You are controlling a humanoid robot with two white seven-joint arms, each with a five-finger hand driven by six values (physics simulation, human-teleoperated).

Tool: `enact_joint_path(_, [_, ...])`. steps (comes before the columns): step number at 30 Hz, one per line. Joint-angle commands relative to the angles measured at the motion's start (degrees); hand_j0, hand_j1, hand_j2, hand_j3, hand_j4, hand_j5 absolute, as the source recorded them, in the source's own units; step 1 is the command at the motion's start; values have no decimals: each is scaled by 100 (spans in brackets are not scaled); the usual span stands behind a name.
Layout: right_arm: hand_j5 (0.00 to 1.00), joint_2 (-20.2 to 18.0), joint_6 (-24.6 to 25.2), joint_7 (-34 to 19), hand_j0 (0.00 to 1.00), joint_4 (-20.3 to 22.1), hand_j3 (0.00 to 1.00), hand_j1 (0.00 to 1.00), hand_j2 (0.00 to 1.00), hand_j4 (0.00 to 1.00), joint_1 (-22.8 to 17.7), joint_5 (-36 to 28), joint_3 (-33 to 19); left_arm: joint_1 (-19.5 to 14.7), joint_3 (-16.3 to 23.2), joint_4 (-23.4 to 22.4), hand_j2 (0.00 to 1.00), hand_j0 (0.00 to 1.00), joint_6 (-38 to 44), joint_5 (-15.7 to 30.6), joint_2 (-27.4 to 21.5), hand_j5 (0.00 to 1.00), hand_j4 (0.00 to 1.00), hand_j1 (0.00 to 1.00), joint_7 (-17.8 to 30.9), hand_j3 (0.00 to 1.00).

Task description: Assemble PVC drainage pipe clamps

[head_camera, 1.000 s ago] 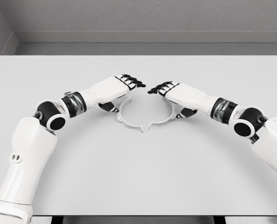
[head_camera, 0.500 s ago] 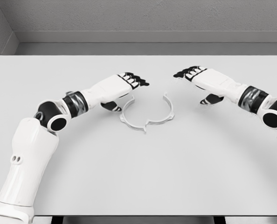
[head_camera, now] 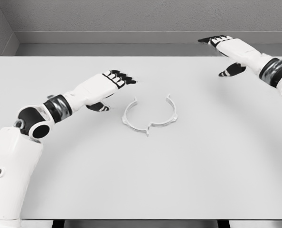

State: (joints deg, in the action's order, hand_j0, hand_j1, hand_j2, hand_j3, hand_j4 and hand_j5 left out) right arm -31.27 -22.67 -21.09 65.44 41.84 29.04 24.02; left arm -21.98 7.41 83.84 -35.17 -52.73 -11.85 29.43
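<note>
My left arm comes in from the lower left corner and reaches across the counter (head_camera: 84, 180). My left hand (head_camera: 108, 85) hovers palm down over the pale surface, its dark-tipped fingers (head_camera: 124, 78) stretched forward and loosely spread, thumb tucked beneath; it grips nothing. Just to the right of that hand, clear of it, lie the two clamp halves (head_camera: 149, 116): thin white arcs lying flat near the middle of the counter. Their near ends meet at a small notch toward me, and their far ends stand apart, so the ring is open on the side away from me. Each far end carries a small tab turned outward. Well to the right, near the counter's back right corner, my right hand (head_camera: 226, 47) is raised, fingers extended toward the left and the thumb hanging below; it too is empty and relaxed. Nothing touches the clamp.
</note>
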Motion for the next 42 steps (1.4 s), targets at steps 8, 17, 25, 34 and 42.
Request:
enact_joint_path(8, [100,1352,-27,-361,100,-1639,100,100,100,100,474,568,428,167,-336,89,100,100,17,343,-124,100,100,100,-16,100])
enact_joint_path(17, [100,1651,-19,-352,100,-1631,100,100,100,100,474,735,683,264,-187,89,100,100,17,316,-107,100,100,100,-8,100])
enact_joint_path(25, [100,1791,-10,-344,100,-1622,100,100,100,100,483,735,824,264,-82,80,100,100,17,299,-71,100,100,100,-8,100])
enact_joint_path(34, [100,1862,8,-317,100,-1648,100,100,100,100,510,735,885,290,-11,89,100,100,17,316,-124,100,100,100,-8,100])
enact_joint_path(42, [100,1950,8,-317,100,-1639,100,100,100,100,510,735,964,282,-29,89,100,100,17,307,-115,100,100,100,-8,100])
